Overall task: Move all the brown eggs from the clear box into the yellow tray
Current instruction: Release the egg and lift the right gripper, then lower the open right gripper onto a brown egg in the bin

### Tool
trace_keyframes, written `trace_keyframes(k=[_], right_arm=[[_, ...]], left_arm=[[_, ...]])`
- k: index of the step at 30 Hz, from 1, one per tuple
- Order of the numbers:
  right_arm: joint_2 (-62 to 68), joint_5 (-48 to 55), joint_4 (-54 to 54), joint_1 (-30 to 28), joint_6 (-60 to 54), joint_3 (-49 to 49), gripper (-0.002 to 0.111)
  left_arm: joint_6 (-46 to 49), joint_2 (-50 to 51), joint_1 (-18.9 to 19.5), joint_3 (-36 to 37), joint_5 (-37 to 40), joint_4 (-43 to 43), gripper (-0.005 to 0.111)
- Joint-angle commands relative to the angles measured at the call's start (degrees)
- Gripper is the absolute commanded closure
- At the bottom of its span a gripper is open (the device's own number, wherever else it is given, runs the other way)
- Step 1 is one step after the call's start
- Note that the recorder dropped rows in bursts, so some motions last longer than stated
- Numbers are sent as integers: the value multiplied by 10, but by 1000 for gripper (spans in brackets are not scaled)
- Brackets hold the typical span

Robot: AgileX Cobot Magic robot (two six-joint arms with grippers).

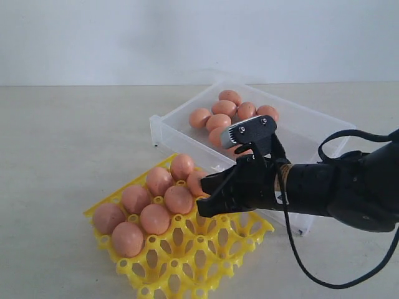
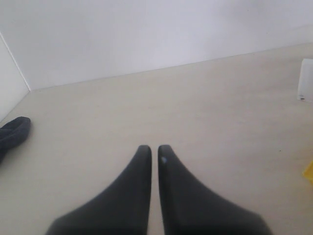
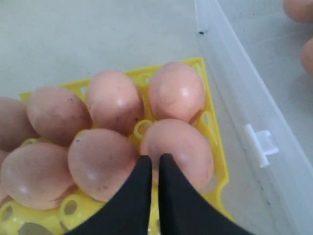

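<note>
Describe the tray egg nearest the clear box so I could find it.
Find the yellow tray beside the clear box. Go to the tray's corner nearest that box: the brown egg there ends the row along the tray's edge, with no egg beyond it, only the box wall.

The right gripper (image 1: 204, 196) and its arm cover the tray (image 1: 187, 261) cups under the jaws, part of one of the eggs (image 1: 194, 182) just past their tips, and some eggs in the box (image 1: 299, 124) behind the wrist, so that count cannot be told. The right wrist view cuts off eggs to both sides of the jaws. The left gripper's (image 2: 154, 148) fingers (image 2: 132, 196) are blurred; a dark shape (image 2: 12, 134) beside them, cut by the edge, cannot be identified.
</note>
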Motion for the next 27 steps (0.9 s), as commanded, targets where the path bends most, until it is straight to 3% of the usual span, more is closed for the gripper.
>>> trace_keyframes(k=[1,3,5,6,8,10,11,13,15,21,24,27], right_arm=[[-1,-42,-2,0,4,-1,108],[-1,-95,29,0,-33,-1,108],[-1,-181,113,0,-158,-1,108],[-1,-239,188,0,-244,-2,108],[-1,-227,353,0,-275,-29,108],[1,68,384,-20,-255,-130,108],[14,305,337,-28,-279,-218,108],[38,500,275,-28,-323,-347,108],[52,620,266,-29,-344,-442,108],[101,888,274,-32,-369,-594,108],[144,1046,322,-40,-465,-655,108],[156,1046,337,-40,-561,-668,108]], left_arm=[[-2,-2,1,2,0,1,103],[-2,-2,1,2,0,1,103],[-2,-2,1,2,0,1,103],[-2,-2,1,2,0,1,103],[-2,-2,1,2,0,1,103],[-2,-2,1,2,0,1,103],[-2,-2,1,2,0,1,103],[-2,-2,1,2,0,1,103],[-2,-2,1,2,0,1,103],[-2,-2,1,2,0,1,103],[-2,-2,1,2,0,1,103],[-2,-2,1,2,0,1,103]])
